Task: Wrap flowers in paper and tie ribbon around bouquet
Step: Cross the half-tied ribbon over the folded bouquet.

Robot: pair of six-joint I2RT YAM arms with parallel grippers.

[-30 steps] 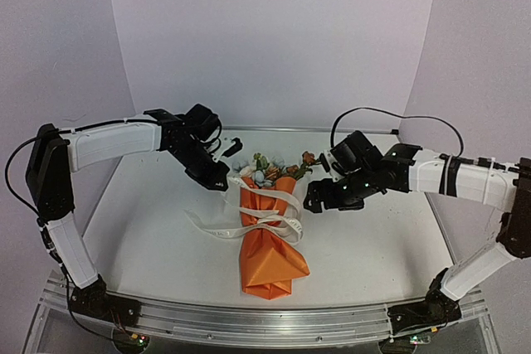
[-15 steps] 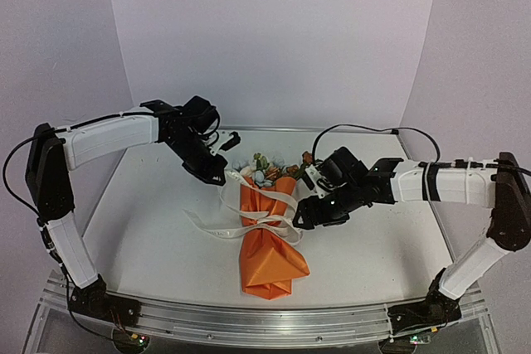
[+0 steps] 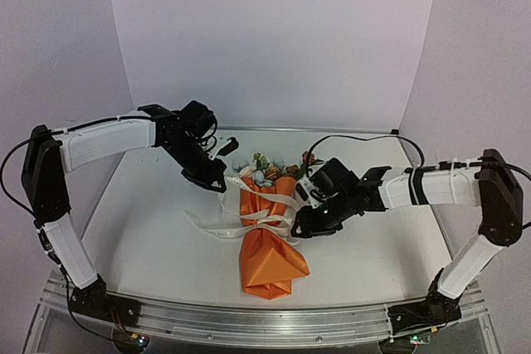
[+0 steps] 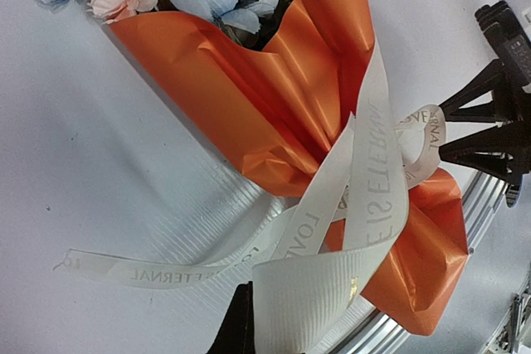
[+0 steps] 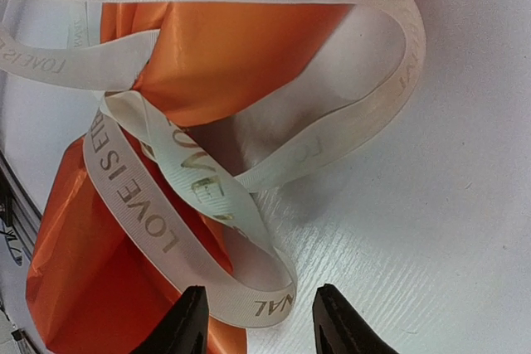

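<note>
- since the ribbon (image 5: pixel 133 196) is floppy, light and slick, pinch it flat near its loop end, not the crushable paper (image 4: pixel 274 80)
- bouquet (image 3: pixel 264 246) lies on the table (image 3: pixel 149 230), flowers (image 3: pixel 264 167) pointing away
- left gripper (image 3: pixel 216 181) is clenched, seemingly on a ribbon tail
- only the right wrist view shows the right gripper (image 5: pixel 260 296) released, fingers straddling the loop

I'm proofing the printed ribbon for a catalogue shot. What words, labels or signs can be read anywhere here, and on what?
"LOVE IS ETE": ribbon strand crossing the orange paper, right wrist view; the rest is cut off.
"LOVE": neighbouring strand of the ribbon, same view.
"E IS ETERNAL": wide ribbon strand, left wrist view.
Top view: the ribbon's print is too small to read. No other text shows.
</note>
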